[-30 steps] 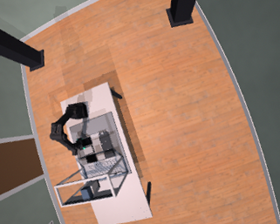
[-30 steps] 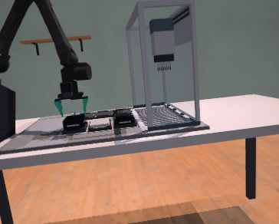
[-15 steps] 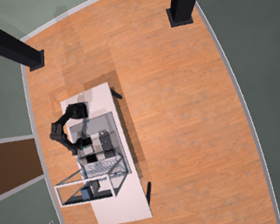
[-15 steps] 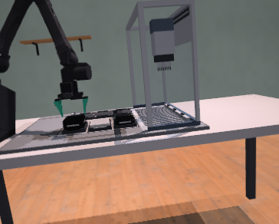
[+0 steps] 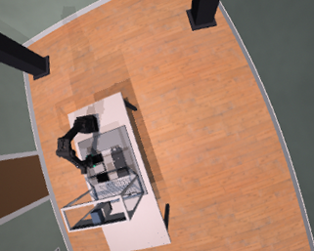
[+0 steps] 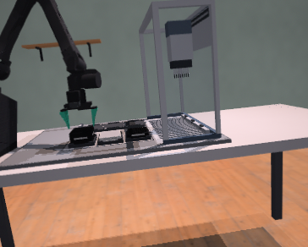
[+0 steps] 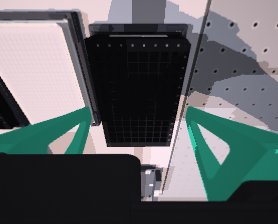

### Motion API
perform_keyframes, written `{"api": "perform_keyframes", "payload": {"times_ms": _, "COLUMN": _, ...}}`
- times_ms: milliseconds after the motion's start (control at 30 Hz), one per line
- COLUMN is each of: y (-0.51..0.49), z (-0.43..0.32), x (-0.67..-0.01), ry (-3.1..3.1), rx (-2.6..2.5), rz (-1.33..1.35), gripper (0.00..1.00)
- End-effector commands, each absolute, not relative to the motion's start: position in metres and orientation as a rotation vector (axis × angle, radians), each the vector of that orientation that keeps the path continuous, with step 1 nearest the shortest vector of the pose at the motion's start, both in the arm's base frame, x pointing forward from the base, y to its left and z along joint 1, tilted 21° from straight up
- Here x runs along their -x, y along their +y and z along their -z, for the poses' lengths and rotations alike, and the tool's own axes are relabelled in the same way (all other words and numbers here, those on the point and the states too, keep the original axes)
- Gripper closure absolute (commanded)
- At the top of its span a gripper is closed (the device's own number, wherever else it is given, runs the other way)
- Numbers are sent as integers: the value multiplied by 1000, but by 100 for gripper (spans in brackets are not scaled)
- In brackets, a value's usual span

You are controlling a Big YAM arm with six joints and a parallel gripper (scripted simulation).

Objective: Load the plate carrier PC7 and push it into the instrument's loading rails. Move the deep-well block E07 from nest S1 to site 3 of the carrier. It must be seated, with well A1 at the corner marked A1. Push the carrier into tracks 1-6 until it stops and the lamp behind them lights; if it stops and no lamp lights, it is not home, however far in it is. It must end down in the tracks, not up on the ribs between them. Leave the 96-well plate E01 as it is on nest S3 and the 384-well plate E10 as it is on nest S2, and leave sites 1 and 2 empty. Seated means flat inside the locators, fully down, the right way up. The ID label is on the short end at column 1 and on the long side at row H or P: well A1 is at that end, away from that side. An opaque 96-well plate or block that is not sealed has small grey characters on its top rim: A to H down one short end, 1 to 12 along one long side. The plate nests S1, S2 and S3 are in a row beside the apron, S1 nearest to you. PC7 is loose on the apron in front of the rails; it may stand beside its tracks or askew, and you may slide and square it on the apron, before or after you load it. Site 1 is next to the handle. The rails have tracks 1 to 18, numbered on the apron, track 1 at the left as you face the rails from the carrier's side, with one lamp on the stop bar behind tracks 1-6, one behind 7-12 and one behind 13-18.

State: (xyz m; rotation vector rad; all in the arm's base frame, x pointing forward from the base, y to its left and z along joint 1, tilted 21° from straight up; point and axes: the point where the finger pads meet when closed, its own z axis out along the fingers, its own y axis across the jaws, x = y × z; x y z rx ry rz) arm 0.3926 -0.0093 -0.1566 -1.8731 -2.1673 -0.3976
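- A white table (image 6: 262, 127) stands on a wood floor against a grey-green wall; on it sits the grey deck with the framed instrument (image 6: 157, 63) at its far end.
- My gripper (image 6: 79, 115) hangs just above the nearest black block, jaws spread as wide as they go and holding nothing.
- In the wrist view the deep-well block E07 (image 7: 137, 90) lies between the two green fingers, still down in its nest, with a pale fine-welled plate (image 7: 35, 70) just beside it on the left.
- I judge this to be the descent for the pick; the block has not been touched yet.
- Risk: the left finger sits very near the pale plate's frame, so dropping straight down could nudge a plate that must stay put.
- Risk: the block looks slightly off-centre toward the left finger, so closing could drag it sideways.
- I cannot read the rim characters here, so the A1 corner is unconfirmed.
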Motion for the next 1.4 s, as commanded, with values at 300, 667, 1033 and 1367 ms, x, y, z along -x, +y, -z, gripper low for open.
{"api": "perform_keyframes", "payload": {"times_ms": 300, "y": -4, "z": 151, "x": -400, "ry": -2188, "rx": 1881, "rz": 420, "gripper": 0}}
{"api": "perform_keyframes", "payload": {"times_ms": 667, "y": -1, "z": 165, "x": -395, "ry": -2172, "rx": 1875, "rz": 402, "gripper": 0}}
{"api": "perform_keyframes", "payload": {"times_ms": 1033, "y": 1, "z": 173, "x": -400, "ry": -2179, "rx": 1878, "rz": 410, "gripper": 0}}
{"api": "perform_keyframes", "payload": {"times_ms": 1367, "y": 3, "z": 179, "x": -406, "ry": -2186, "rx": 1880, "rz": 418, "gripper": 0}}
